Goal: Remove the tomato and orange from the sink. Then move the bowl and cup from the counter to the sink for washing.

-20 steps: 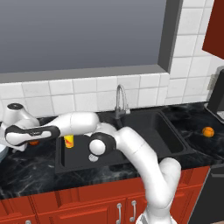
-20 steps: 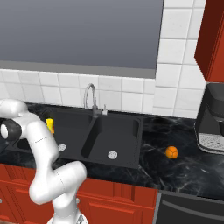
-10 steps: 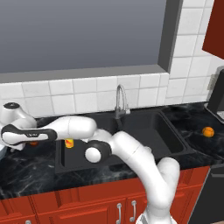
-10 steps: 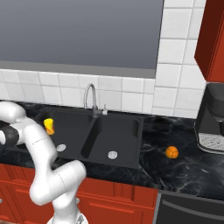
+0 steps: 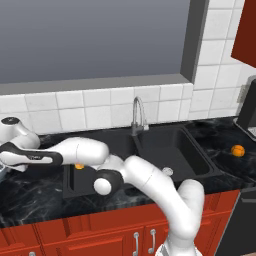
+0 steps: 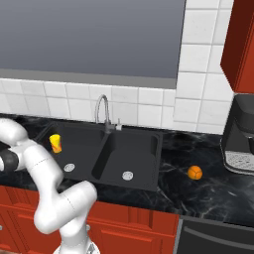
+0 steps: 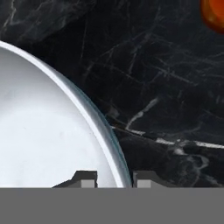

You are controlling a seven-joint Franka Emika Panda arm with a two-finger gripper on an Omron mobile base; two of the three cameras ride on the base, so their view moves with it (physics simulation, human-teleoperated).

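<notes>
My gripper [image 7: 114,178] is open, low over the counter left of the sink, with one fingertip [image 7: 87,177] inside the pale bowl [image 7: 43,131] and the other outside its rim. The dark red tomato [image 7: 214,13] lies on the counter just past the bowl. The yellow cup [image 6: 55,143] stands in the left basin of the black sink [image 6: 149,163]; my forearm hides most of the cup [image 5: 79,166] in the left base view. The orange [image 6: 194,172] rests on the counter right of the sink [image 5: 200,165], and the same orange [image 5: 238,150] shows near the right edge.
A curved steel faucet [image 5: 137,115] rises behind the divider between the basins. A coffee machine [image 6: 240,134] stands at the far right of the counter. My arm [image 5: 80,150] stretches low across the left basin toward the left counter.
The arm has swung farther left, away from the cup in the left basin and out over the left counter. The cup and the orange have not moved.
</notes>
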